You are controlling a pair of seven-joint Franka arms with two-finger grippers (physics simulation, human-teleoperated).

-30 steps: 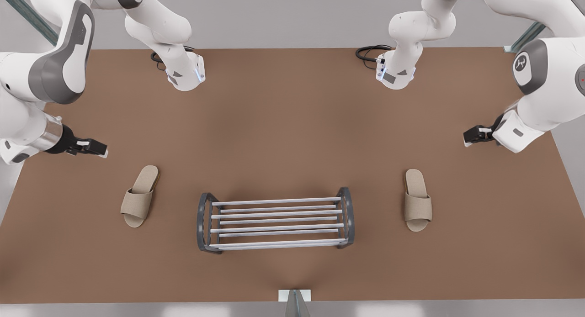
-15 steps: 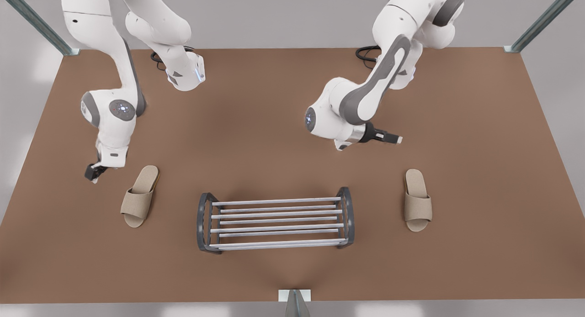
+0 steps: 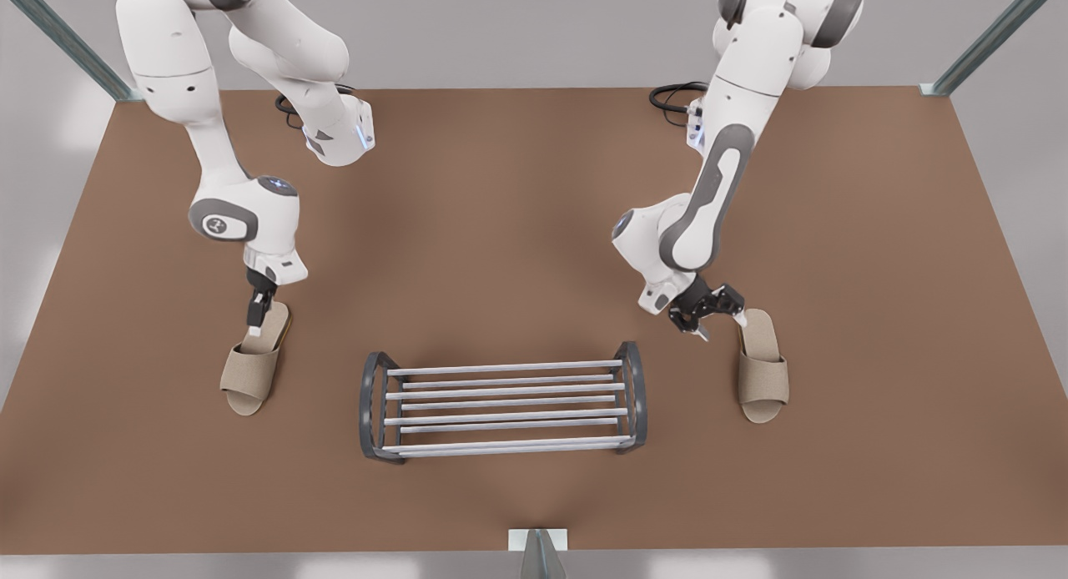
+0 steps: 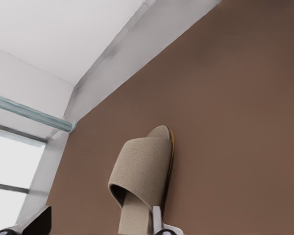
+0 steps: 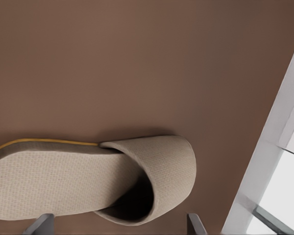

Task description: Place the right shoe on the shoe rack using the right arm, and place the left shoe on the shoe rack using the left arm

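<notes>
Here the left gripper [image 3: 258, 310], fingers [image 4: 158, 221] spread and empty, sits at the heel of the left shoe [image 3: 249, 371], which runs lengthwise away from them. The right gripper [image 3: 712, 309], likewise released, hangs beside the heel of the right shoe [image 3: 763, 370], which lies crosswise to its fingers.

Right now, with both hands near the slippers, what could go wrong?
The left hand hangs open over the flat heel of the left shoe, where a pinch might slip off. The right hand, open, sits beside the right shoe, toward the shoe rack, and could shove it.
</notes>
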